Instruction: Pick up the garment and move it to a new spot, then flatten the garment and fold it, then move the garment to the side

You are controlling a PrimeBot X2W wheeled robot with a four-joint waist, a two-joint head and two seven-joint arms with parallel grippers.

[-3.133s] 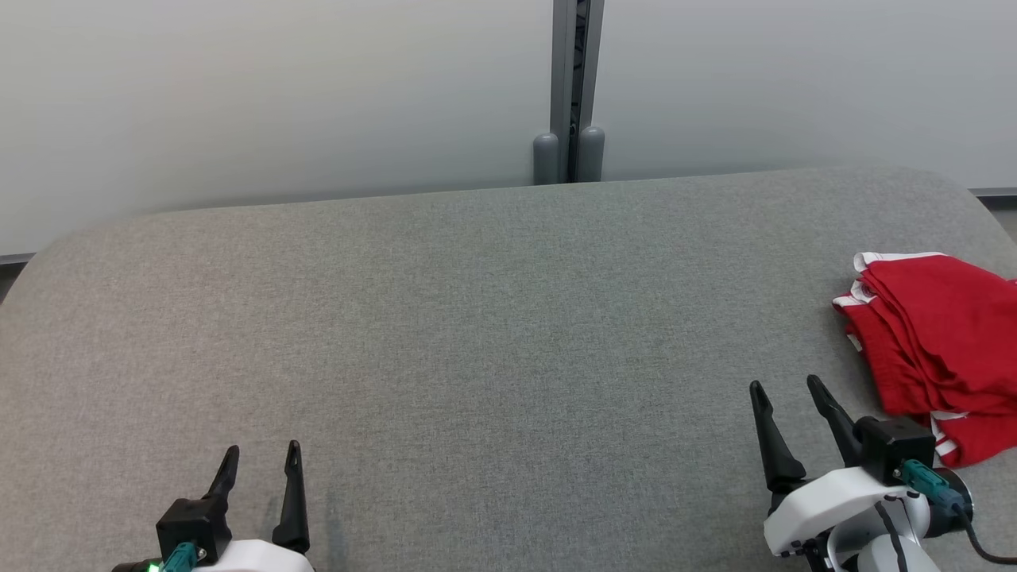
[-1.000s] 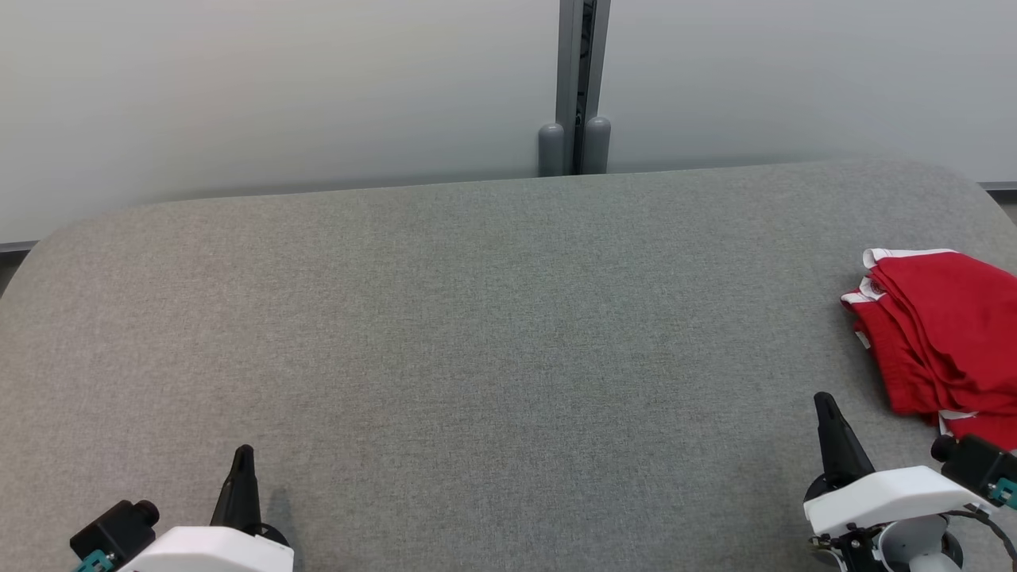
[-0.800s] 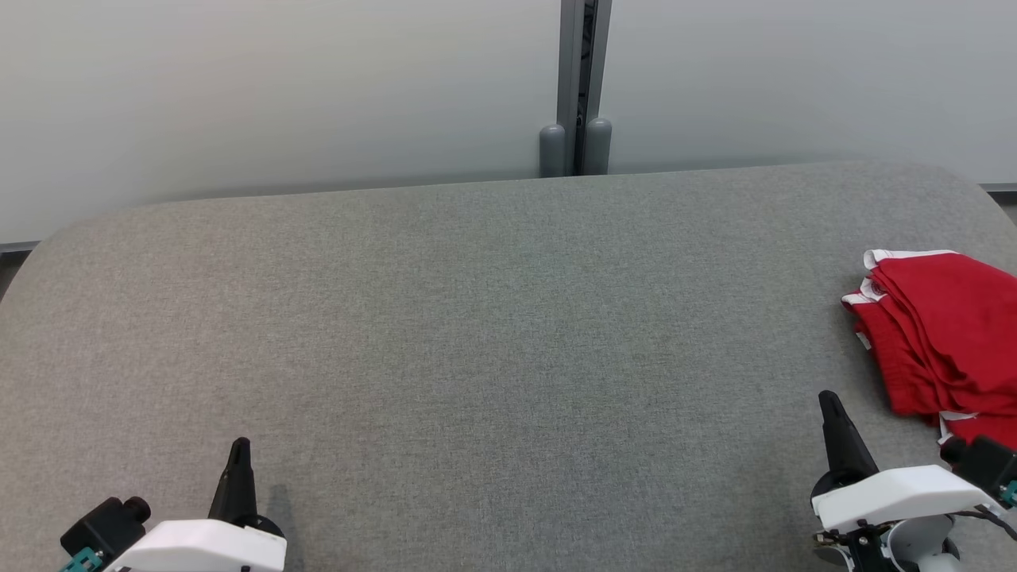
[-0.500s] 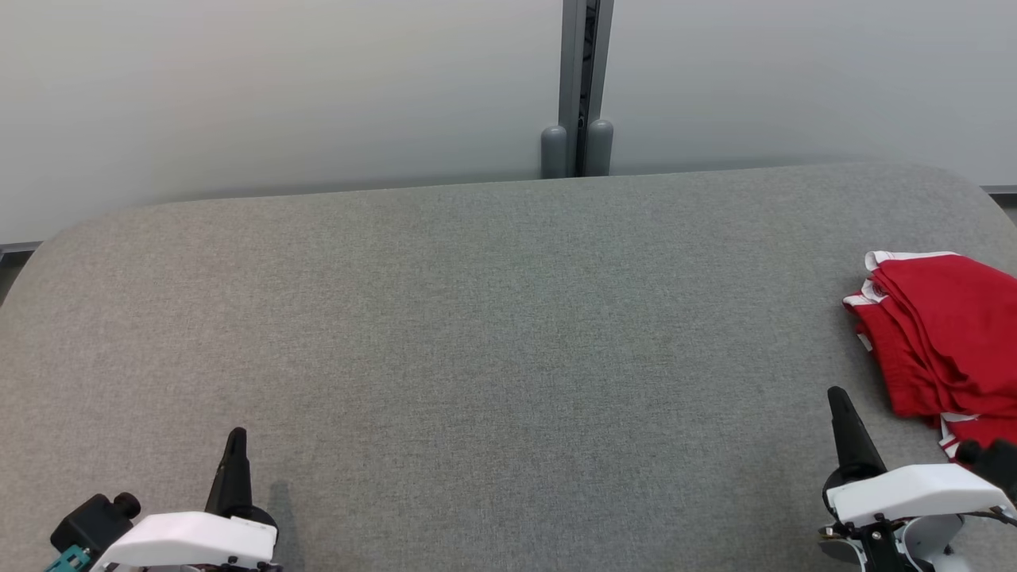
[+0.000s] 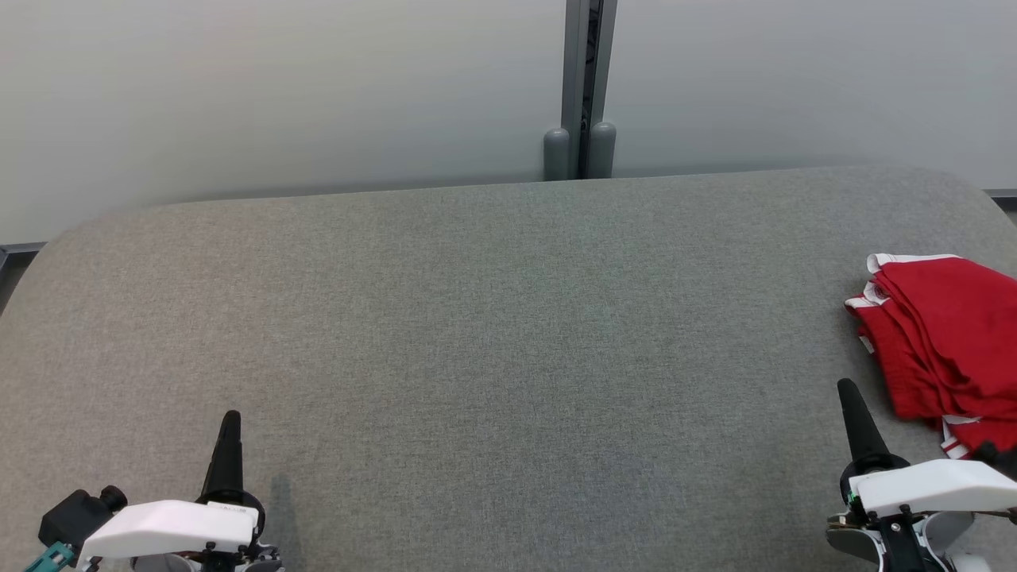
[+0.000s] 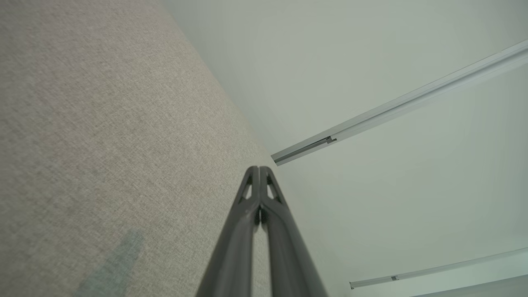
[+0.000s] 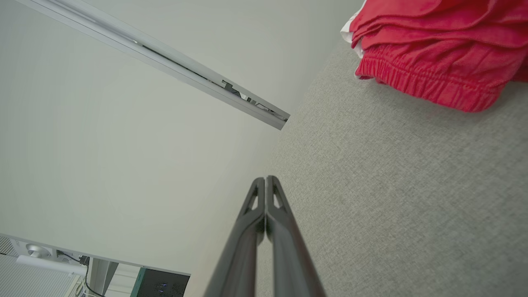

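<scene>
Pincers on both arms are clenched on nothing. The left pincer (image 5: 230,429) stands at the near left corner of the grey fabric-covered worktop (image 5: 508,334) and the right pincer (image 5: 850,401) at the near right, each with its two long dark fingers pressed flat together and pointing toward the far edge. Each wrist view confirms it: the finger pair meets along its length with no cloth between. That wide, low, symmetrical stance reads to me as a parked pose, held at the near edge so the arms leave the middle of the worktop free. The red cloth garment with white trim (image 5: 941,334) lies at the right end of the worktop, a little farther and to the right of the right pincer. It is apart from that pincer and partly cut off by the picture's right border. It sits as a compact stack of several layers with edges roughly aligned, and a gathered elastic band (image 7: 416,80) faces the right pincer. That tidy layering, and its place off to one side, suggest that folding and the move aside are done, so little or nothing of the task seems left. Behind the far edge stands a pale panelled wall (image 5: 278,95) with a grey vertical post (image 5: 585,79).
</scene>
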